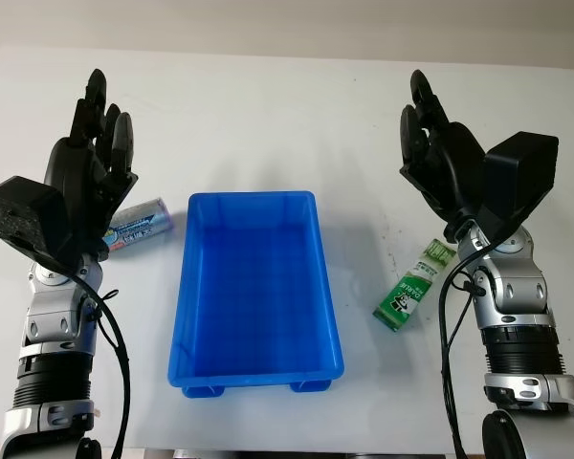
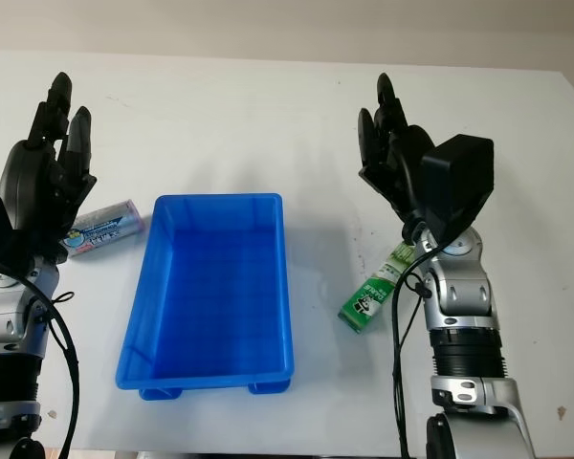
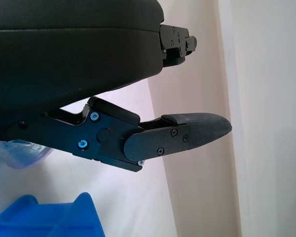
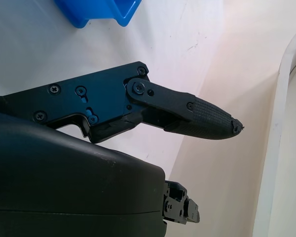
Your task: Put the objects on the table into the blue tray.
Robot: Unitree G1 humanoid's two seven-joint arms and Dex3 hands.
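The blue tray (image 1: 253, 287) sits in the middle of the white table with nothing inside it. A silvery-blue packet (image 1: 139, 225) lies just left of the tray, partly behind my left hand (image 1: 98, 124), which is open and raised above the table's left side. A green and white carton (image 1: 416, 285) lies right of the tray, below my right hand (image 1: 427, 120), which is open and held up over the table's right side. The tray's corner (image 3: 49, 219) and the packet (image 3: 19, 150) appear in the left wrist view.
The white table (image 1: 268, 124) stretches back to a pale wall. My two forearms rise from the near edge at either side of the tray.
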